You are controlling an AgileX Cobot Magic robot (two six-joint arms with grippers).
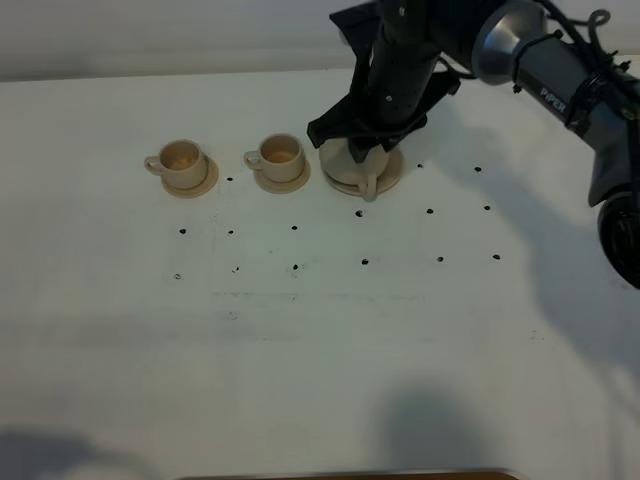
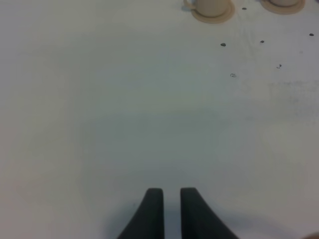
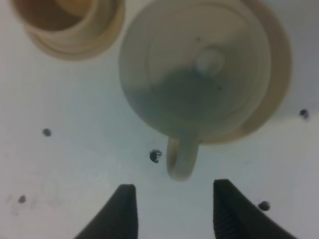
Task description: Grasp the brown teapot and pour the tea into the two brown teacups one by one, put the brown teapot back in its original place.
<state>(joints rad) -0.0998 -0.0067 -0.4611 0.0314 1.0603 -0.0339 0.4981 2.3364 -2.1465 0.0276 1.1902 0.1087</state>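
Observation:
The brown teapot [image 1: 345,166] stands with its lid on upon its wide saucer [image 1: 392,175], its loop handle [image 1: 370,188] toward the front. My right gripper [image 1: 365,140] hangs open just above it and hides most of it. In the right wrist view the teapot [image 3: 199,74] fills the frame, and the gripper [image 3: 174,186] is open and empty with its fingers either side of the handle [image 3: 182,157], not touching it. Two brown teacups [image 1: 182,158] [image 1: 280,153] stand on small saucers to the teapot's left. My left gripper [image 2: 171,191] is shut over bare table.
Small dark marks dot the white table [image 1: 300,330]. The right arm [image 1: 560,75] reaches in from the back right. In the left wrist view one cup [image 2: 212,5] and a second saucer's edge [image 2: 283,6] show far off.

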